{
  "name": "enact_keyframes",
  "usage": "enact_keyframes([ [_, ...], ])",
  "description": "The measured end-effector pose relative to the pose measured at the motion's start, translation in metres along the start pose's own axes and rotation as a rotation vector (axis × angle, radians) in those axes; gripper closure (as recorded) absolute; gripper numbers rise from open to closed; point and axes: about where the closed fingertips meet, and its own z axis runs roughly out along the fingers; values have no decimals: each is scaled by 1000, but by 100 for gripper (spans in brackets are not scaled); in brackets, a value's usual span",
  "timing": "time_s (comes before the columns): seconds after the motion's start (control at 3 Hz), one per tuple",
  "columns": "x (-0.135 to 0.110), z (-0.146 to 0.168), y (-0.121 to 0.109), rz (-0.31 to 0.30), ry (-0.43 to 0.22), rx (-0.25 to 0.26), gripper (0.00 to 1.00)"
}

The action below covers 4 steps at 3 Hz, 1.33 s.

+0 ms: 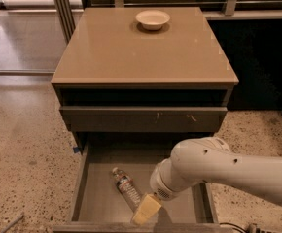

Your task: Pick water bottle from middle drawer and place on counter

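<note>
The water bottle (125,187) lies flat on the bottom of the open middle drawer (97,198), its cap toward the back left. The gripper (146,210) hangs on the white arm just right of the bottle's lower end, low inside the drawer near its front edge. Its pale yellow fingers (148,208) nearly touch the bottle's base. The glossy tan counter (131,52) tops the cabinet above.
A shallow white bowl (152,19) sits at the back of the counter. A closed drawer front (141,118) lies above the open drawer. The white arm (228,171) reaches in from the right over the drawer's right side. Speckled floor (24,149) is on the left.
</note>
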Motion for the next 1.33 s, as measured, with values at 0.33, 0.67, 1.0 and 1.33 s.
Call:
enact_keyframes([
  [0.33,10,28,2,29,-11,0,0],
  [0.67,6,78,0,21,-20,2,0],
  [1.0,-17,113,-50,22,-32,98,0],
  [1.33,-19,114,-50,21,-43,98,0],
])
